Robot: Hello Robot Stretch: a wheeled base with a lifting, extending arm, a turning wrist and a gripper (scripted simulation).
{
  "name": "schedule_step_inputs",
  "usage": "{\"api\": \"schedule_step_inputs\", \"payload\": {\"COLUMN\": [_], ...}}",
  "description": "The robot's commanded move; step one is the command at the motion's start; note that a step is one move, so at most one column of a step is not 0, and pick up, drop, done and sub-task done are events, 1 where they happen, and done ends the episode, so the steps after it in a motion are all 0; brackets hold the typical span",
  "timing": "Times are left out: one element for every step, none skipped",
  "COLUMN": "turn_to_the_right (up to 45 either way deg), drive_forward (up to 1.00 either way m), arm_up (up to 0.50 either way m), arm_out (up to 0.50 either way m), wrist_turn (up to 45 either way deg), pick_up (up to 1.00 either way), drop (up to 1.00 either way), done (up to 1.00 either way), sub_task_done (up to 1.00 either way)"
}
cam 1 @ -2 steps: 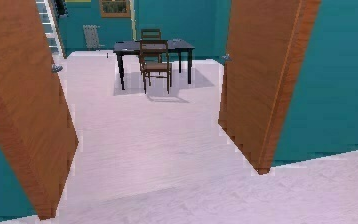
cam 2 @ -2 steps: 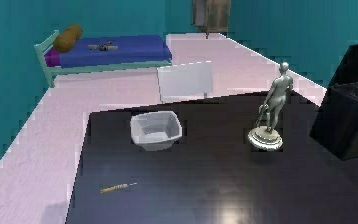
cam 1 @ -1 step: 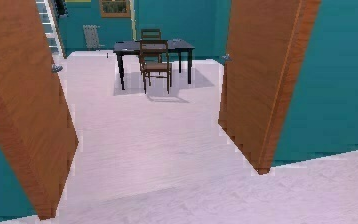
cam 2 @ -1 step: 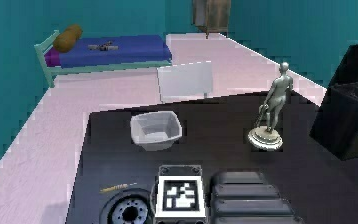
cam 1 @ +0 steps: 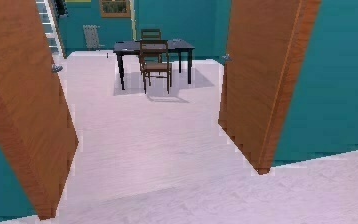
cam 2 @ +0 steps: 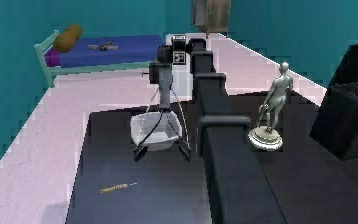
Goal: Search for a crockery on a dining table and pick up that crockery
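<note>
Centre the gripper [cam 2: 161, 150] on the white bowl [cam 2: 147, 130], nine o'clock of the statue [cam 2: 272, 105]; whether it grips anything cannot be told.

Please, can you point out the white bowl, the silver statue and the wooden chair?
white bowl [cam 2: 162, 135]: arm side view, on its inner wall.
silver statue [cam 2: 275, 100]: arm side view, on its torso.
wooden chair [cam 1: 153, 52]: forward view, on its backrest.

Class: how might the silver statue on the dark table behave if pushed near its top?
The statue stands tall on a small round base, so it would likely tip, not slide. Its silvery finish suggests rigid metal, perhaps heavy for its size.
</note>
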Motion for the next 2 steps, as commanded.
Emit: {"api": "schedule_step_inputs", "payload": {"turn_to_the_right": [0.0, 0.0], "drive_forward": [0.00, 0.00], "arm_up": [0.00, 0.00], "arm_out": [0.00, 0.00], "wrist_turn": [45.0, 45.0], "pick_up": [0.00, 0.00], "drop": [0.00, 0.00], "done": [0.00, 0.00], "sub_task_done": [0.00, 0.00]}}
